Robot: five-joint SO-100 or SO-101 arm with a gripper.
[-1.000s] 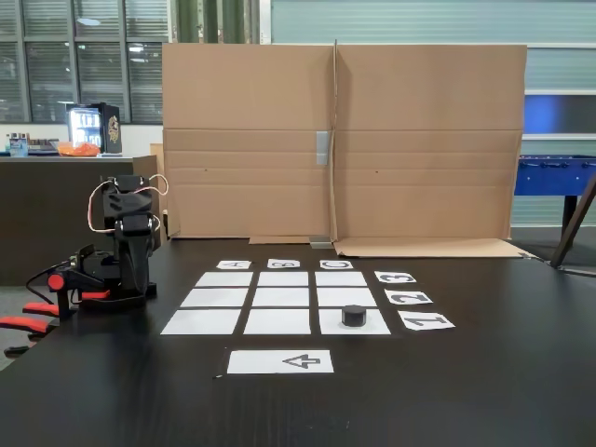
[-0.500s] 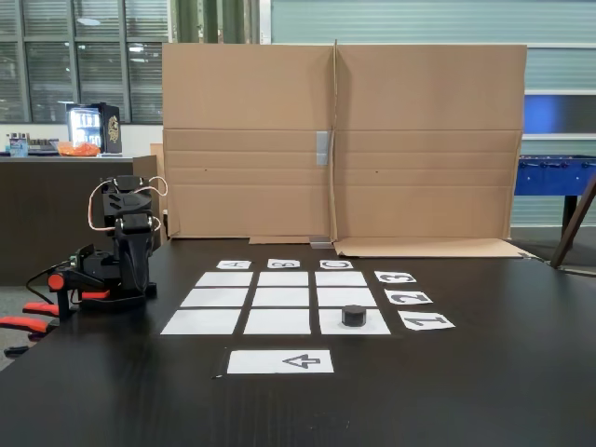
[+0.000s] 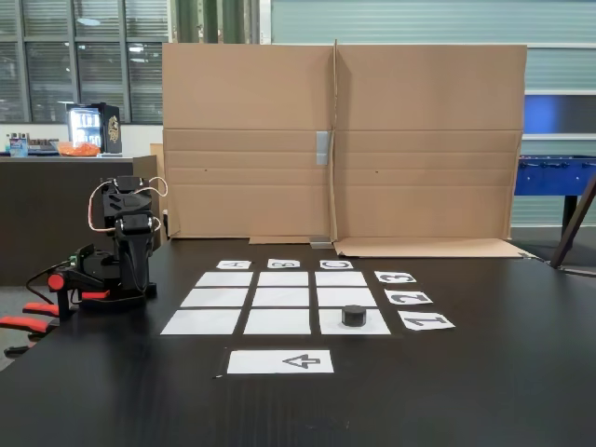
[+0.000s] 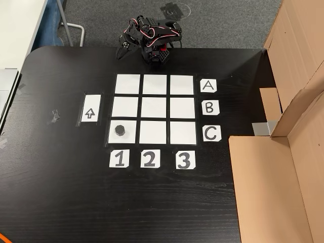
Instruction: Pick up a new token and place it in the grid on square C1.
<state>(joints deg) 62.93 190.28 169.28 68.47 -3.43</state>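
We are seeing the gripper (image 4: 123, 51) folded back with the arm (image 3: 126, 251) at the table's (image 4: 61, 202) far edge in the other view, well apart from the grid (image 4: 154, 108); we cannot tell if its fingers are apart or together. The token (image 4: 120, 130) is sitting on square C1 (image 4: 130, 136), inside its borders, near the middle. The 8 other cells are lying bare. A cardboard wall (image 3: 340, 140) is standing behind the grid in the fixed view.
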